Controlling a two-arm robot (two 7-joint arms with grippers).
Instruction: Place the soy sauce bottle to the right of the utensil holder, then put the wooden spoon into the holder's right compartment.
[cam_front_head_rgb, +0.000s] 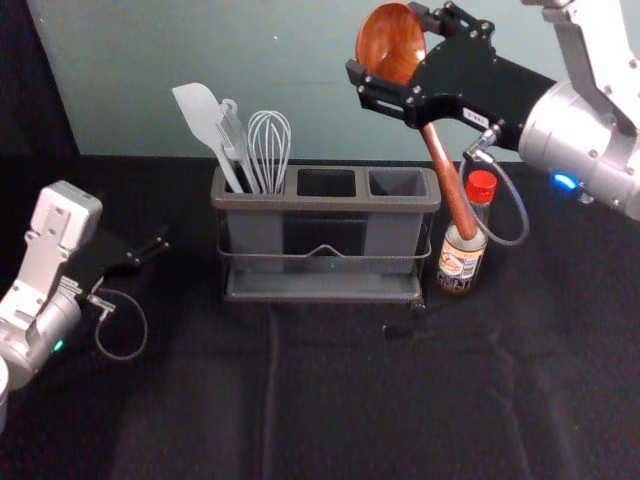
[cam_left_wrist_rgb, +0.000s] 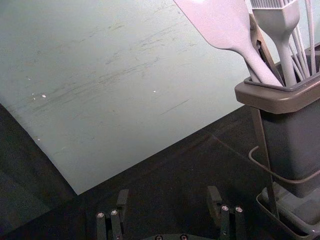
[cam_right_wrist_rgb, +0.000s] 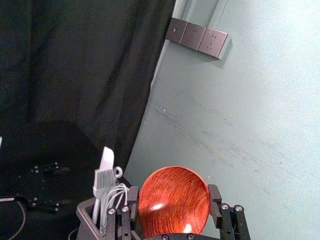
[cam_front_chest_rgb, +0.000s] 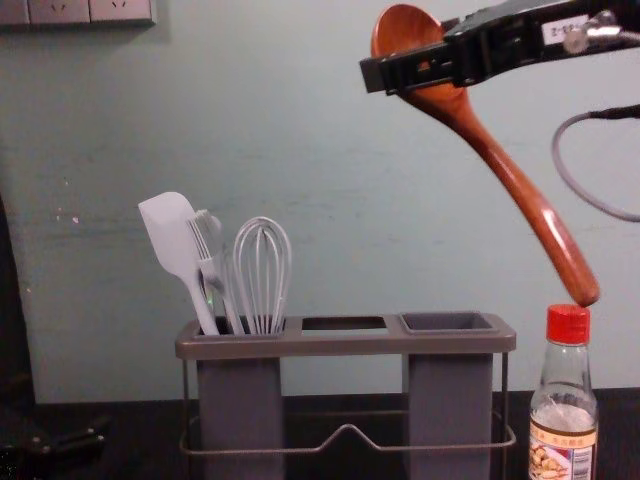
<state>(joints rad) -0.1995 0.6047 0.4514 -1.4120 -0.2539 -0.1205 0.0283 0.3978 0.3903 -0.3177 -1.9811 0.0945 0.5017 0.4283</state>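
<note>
A pale wall (cam_front_head_rgb: 130, 80) stood behind the work, and a black cloth (cam_front_head_rgb: 340, 400) spread in front of it. On the cloth sat the three-compartment utensil holder (cam_front_head_rgb: 320, 203), a grey bin at each end of its wire frame. The right gripper (cam_front_head_rgb: 388, 42) was raised above the holder's right end, its jaws closed around the bowl of the wooden spoon (cam_front_head_rgb: 450, 180). The left gripper (cam_front_head_rgb: 150, 250) was low on the left, well apart from the holder, its jaws spread wide with nothing between them.

The spoon was held in the air, bowl up, its handle slanting down and to the right. In the chest view the handle's end was just above the red cap of the soy sauce bottle (cam_front_head_rgb: 462, 260); whether they touched, I could not tell. The bottle stood upright just to the right of the holder. In the left compartment, heads up, were the white spatula (cam_front_head_rgb: 200, 112), the wire whisk (cam_front_head_rgb: 269, 150) and the smaller pastry brush (cam_left_wrist_rgb: 279, 22).
</note>
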